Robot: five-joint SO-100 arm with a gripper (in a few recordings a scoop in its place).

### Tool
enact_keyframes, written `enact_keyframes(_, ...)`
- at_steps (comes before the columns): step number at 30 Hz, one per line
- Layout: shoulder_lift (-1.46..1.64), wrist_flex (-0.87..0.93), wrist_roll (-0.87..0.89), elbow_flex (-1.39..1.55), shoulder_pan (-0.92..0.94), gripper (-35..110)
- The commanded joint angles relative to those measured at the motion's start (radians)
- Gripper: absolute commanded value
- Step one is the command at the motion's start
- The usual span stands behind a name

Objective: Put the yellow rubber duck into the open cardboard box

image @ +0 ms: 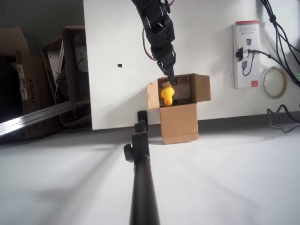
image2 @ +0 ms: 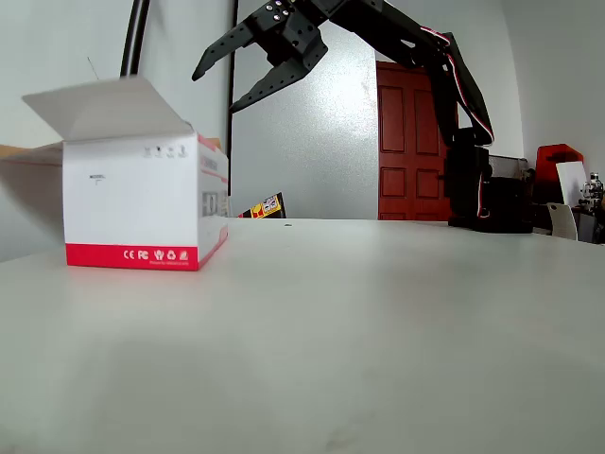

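End effector hung above the open cardboard box, fingers apart; yellow rubber duck sat at the box opening, left side, on white worktop.

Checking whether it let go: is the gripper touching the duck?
Cannot tell. In the overhead view the gripper tip overlaps the duck at the box mouth; neither contact nor gap shows plainly.
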Motion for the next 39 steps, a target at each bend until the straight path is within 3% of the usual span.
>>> enact_keyframes(1, 0.011, 0.005, 0.003, -0.055, -0.003, 21)
enact_keyframes(7, 0.051, 0.052, 0.003, -0.055, -0.002, 18)
enact_keyframes(12, 0.161, 0.141, 0.003, -0.055, 0.009, 4)
enact_keyframes(26, 0.54, 0.4, 0.026, -0.043, 0.155, -1)
enact_keyframes(39, 1.14, 0.393, 0.055, 0.446, 0.278, -1)
